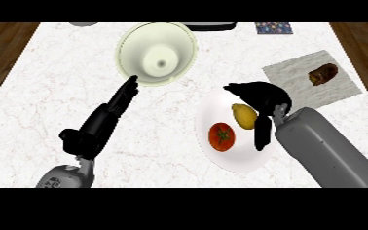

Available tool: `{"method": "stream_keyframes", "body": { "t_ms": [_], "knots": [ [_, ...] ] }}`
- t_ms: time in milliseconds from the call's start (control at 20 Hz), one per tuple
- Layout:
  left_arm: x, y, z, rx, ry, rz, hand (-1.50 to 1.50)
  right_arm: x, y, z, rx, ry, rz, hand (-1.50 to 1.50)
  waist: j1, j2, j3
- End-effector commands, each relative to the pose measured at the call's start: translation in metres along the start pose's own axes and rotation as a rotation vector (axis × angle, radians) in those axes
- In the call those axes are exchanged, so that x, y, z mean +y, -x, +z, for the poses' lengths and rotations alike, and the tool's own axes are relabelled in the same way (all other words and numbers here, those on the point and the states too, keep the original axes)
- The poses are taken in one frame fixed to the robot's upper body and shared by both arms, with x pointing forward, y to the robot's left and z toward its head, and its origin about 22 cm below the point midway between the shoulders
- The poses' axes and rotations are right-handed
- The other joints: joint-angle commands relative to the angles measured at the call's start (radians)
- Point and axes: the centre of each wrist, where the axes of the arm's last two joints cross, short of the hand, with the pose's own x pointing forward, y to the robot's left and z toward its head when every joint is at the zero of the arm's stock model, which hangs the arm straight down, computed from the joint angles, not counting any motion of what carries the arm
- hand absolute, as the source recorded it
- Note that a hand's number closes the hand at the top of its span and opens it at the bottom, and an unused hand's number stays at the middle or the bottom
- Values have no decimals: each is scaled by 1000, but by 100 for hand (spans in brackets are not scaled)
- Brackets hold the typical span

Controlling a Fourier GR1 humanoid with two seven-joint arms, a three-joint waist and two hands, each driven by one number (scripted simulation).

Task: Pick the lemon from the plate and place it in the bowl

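While the lemon point(244, 115) lay on the plate point(237, 163) beside a tomato point(221, 136), the right hand point(260, 97) arched over it, fingers curled but not yet closed; a skewed grasp might roll it; the left hand point(108, 117), fingers straight, touched the bowl point(156, 53).

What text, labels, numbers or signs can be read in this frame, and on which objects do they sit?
None can be read.
The patterned item at the counter's far edge shows coloured specks, too blurred to tell whether they are lettering.
The plate, lemon, tomato, bowl and cloth carry no markings.
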Motion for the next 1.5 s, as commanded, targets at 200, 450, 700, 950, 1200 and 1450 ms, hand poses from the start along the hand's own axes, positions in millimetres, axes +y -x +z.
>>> {"method": "stream_keyframes", "body": {
  "t_ms": [200, 450, 700, 950, 1200, 1450],
  "knots": [
    [3, -7, 3, -6, -11, -10, 0, 32, 26, -21, 43, 122, 65, -150, 8, 3, 0],
    [-11, -16, -2, 2, 12, 0, 0, 28, 19, -28, 56, 116, 54, -150, 5, 1, 0],
    [7, 20, 5, 13, 0, 2, 0, 35, 13, -42, 105, 57, 49, -150, 5, 2, 0],
    [-19, 9, -23, -9, 9, -1, 0, 35, 27, -53, 90, 61, 30, -150, 2, 3, 0],
    [4, 17, -7, -1, -3, 21, 0, 41, 47, -68, 71, 69, -2, -150, 7, 4, 0],
    [4, 8, 8, 9, -1, 0, 0, 47, 42, -62, -52, 145, 35, 150, 8, 2, 0]
  ]
}}
